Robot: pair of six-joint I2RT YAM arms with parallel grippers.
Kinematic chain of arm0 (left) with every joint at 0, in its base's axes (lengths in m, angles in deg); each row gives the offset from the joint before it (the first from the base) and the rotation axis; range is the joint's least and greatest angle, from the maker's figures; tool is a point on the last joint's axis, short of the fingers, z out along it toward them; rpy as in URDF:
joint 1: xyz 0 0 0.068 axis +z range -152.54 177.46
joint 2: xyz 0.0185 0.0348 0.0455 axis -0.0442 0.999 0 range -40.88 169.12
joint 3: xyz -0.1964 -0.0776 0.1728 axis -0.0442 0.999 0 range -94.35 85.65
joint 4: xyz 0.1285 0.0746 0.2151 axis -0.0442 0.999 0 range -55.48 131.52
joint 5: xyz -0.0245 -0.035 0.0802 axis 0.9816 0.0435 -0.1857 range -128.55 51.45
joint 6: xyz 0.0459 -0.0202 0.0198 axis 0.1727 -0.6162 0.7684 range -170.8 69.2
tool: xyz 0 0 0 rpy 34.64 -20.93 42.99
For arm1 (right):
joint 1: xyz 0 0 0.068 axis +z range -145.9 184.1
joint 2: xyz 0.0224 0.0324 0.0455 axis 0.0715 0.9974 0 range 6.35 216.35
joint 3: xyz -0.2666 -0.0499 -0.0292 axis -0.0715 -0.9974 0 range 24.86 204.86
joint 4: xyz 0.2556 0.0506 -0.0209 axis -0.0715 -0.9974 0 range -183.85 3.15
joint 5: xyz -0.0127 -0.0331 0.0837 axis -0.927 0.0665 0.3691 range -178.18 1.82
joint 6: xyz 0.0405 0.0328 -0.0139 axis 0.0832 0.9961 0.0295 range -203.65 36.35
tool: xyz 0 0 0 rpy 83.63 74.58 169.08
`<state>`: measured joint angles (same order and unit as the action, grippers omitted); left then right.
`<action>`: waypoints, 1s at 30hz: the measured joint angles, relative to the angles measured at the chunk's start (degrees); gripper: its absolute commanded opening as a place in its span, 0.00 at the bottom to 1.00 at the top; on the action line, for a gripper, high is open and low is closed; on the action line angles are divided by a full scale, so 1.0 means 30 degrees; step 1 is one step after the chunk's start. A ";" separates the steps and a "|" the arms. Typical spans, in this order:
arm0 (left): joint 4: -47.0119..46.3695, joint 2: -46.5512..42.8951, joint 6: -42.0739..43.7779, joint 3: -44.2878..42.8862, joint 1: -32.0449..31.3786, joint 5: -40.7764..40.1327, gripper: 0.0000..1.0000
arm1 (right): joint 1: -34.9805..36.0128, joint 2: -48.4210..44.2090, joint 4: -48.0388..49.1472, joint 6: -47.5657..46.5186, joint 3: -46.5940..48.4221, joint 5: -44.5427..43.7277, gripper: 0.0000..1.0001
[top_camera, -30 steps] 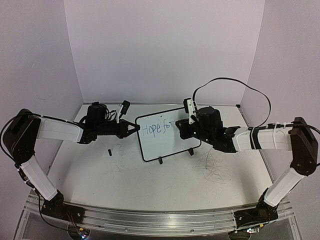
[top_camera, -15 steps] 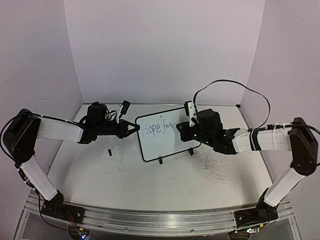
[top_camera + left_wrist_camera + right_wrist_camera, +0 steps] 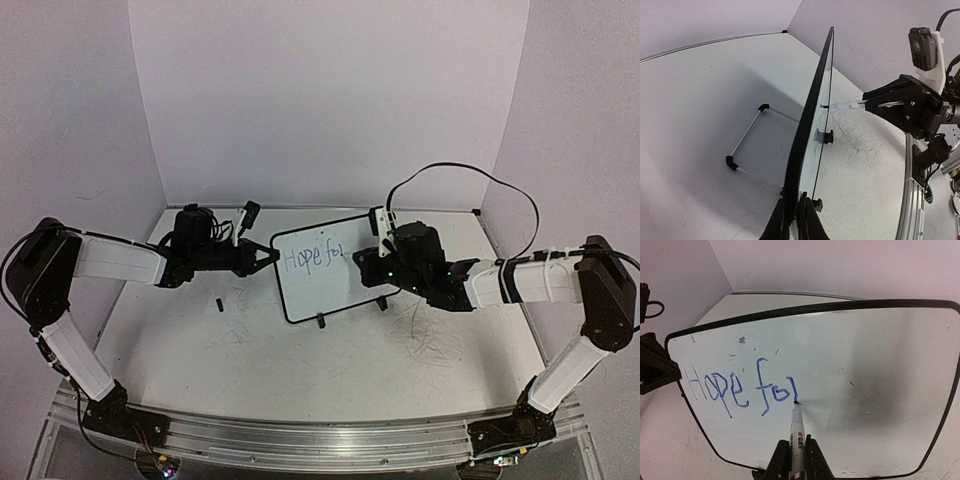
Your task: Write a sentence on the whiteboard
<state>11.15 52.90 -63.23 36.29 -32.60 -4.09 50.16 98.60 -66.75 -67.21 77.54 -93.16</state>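
The whiteboard (image 3: 330,280) stands tilted on two black feet at the table's middle back. My left gripper (image 3: 268,257) is shut on the board's left edge; in the left wrist view its fingers (image 3: 796,210) pinch the black frame (image 3: 812,110). My right gripper (image 3: 796,452) is shut on a white marker (image 3: 797,427). The marker's tip touches the board at the bottom of a fresh stroke. The sentence (image 3: 735,387) reads "Hope fo" in blue, followed by that downstroke. In the top view the right gripper (image 3: 368,262) sits at the board's right half.
A small black cap (image 3: 217,304) lies on the table left of the board. Grey scribble marks (image 3: 430,330) cover the table on the right. A wire stand (image 3: 747,145) props the board from behind. Purple walls enclose the back and sides.
My right gripper has shifted slightly with the marker, and a new downstroke now follows "fo". The left arm and the board have not moved.
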 measured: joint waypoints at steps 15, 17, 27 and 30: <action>0.0056 -0.0021 0.0007 0.0000 0.0000 0.0006 0.00 | 0.0036 0.0000 -0.0168 -0.0003 0.0275 -0.0115 0.00; 0.0126 -0.0055 0.0015 0.0007 0.0000 -0.0001 0.00 | 0.0036 0.0000 -0.0178 -0.0018 0.0438 -0.0185 0.00; 0.0182 -0.0087 0.0066 0.0007 0.0000 -0.0008 0.00 | 0.0061 0.0000 -0.0142 -0.0150 0.0804 -0.0823 0.00; 0.0221 -0.0095 0.0073 -0.0001 0.0000 -0.0026 0.00 | 0.0078 0.0000 -0.0140 -0.0102 0.0804 -0.1055 0.00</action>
<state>11.81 52.62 -63.01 36.29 -32.60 -4.17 50.40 98.60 -67.17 -67.52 79.95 -96.32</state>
